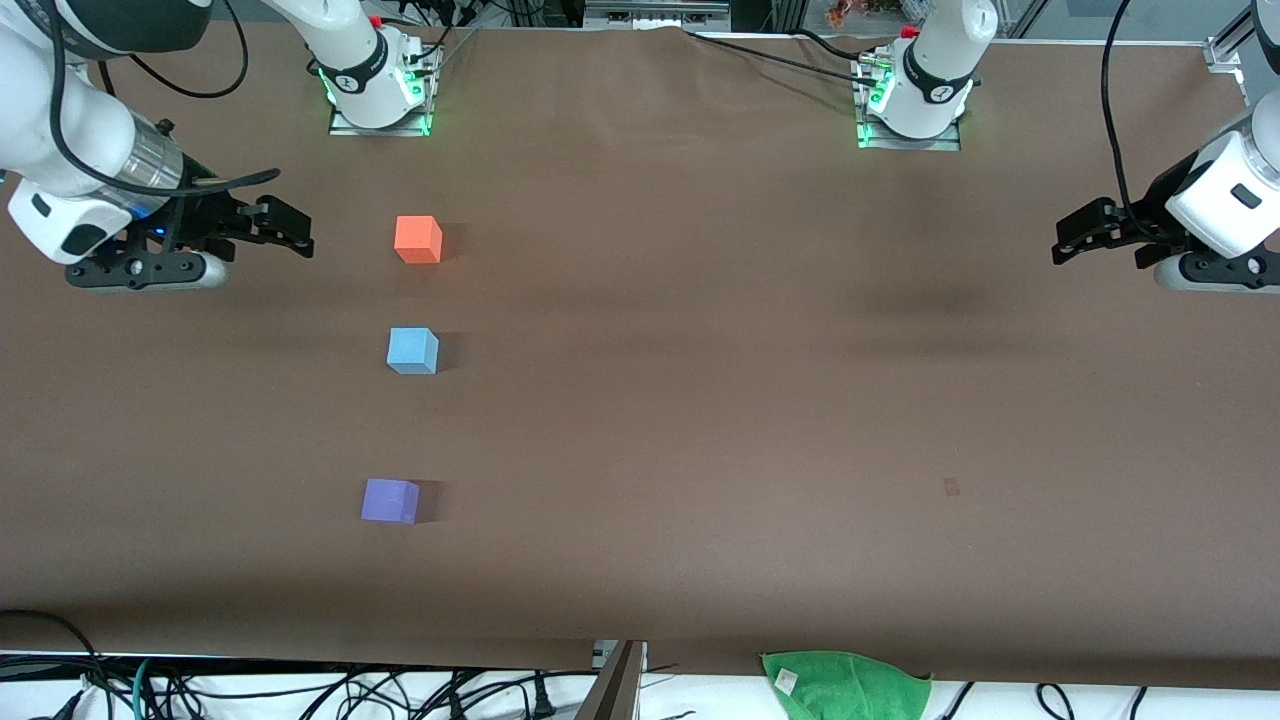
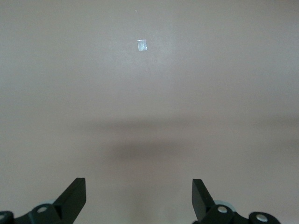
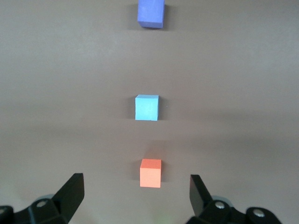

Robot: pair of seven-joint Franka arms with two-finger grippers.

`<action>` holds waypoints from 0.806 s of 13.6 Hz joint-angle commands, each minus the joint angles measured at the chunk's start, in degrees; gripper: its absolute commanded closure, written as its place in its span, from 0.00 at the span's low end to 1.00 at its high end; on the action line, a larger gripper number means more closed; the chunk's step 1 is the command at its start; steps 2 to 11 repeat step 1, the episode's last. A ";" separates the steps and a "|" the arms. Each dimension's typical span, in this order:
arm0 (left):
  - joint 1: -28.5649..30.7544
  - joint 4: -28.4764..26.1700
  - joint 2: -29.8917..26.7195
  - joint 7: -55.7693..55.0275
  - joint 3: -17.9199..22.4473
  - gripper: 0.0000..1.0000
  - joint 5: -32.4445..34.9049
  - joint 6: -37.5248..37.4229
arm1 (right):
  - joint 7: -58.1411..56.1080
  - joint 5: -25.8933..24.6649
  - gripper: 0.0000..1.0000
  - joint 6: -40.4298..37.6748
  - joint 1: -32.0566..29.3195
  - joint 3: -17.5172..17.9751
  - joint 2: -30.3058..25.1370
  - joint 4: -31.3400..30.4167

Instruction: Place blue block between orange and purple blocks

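Note:
Three small cubes lie in a row on the brown table, toward the right arm's end. The orange block (image 1: 418, 239) (image 3: 150, 173) is farthest from the front camera. The blue block (image 1: 413, 350) (image 3: 146, 107) sits between it and the purple block (image 1: 390, 500) (image 3: 151, 13), apart from both. My right gripper (image 1: 290, 228) (image 3: 136, 193) hangs open and empty over bare table beside the orange block, touching nothing. At the left arm's end, my left gripper (image 1: 1065, 245) (image 2: 139, 198) is open and empty over bare table, and that arm waits.
A green cloth (image 1: 845, 685) lies at the table's edge nearest the front camera. A small pale mark (image 1: 951, 487) (image 2: 142, 45) is on the tabletop toward the left arm's end. The two arm bases (image 1: 380, 85) (image 1: 915, 95) stand along the table's farthest edge.

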 commanded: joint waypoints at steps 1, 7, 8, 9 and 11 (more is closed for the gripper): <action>-0.28 1.70 0.70 -0.55 0.01 0.00 0.67 -1.46 | 0.12 -0.97 0.00 -1.41 0.14 -0.46 1.18 2.31; -0.28 1.70 0.70 -0.55 0.01 0.00 0.67 -1.46 | 0.12 -0.97 0.00 -1.41 0.14 -0.46 1.18 2.31; -0.28 1.70 0.70 -0.55 0.01 0.00 0.67 -1.46 | 0.12 -0.97 0.00 -1.41 0.14 -0.46 1.18 2.31; -0.28 1.70 0.70 -0.55 0.01 0.00 0.67 -1.46 | 0.12 -0.97 0.00 -1.41 0.14 -0.46 1.18 2.31; -0.28 1.70 0.70 -0.55 0.01 0.00 0.67 -1.46 | 0.12 -0.97 0.00 -1.41 0.14 -0.46 1.18 2.31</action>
